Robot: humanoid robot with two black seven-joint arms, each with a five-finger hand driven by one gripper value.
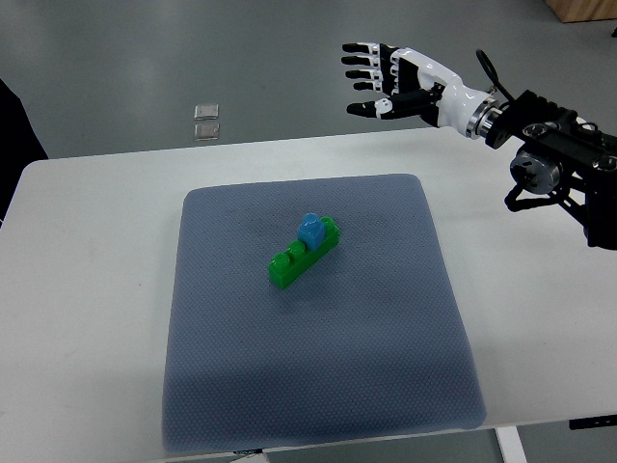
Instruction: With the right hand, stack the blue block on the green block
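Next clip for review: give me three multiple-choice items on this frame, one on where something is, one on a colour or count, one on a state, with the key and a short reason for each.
1. Where is the blue block?
A. On top of the green block
B. On the bare table beside the mat
C. In the robot hand

2. What colour is the mat under the blocks?
A. Red
B. Grey-blue
C. Yellow

3. What is the state of the right robot hand?
A. Closed around the blue block
B. Pressing down on the green block
C. Open, fingers spread, holding nothing

Key:
1 A, the blue block sits on the green block, near its far end.
2 B, the padded mat is grey-blue on the white table.
3 C, the hand is beyond the table's far edge, away from the blocks, with its fingers extended and empty.
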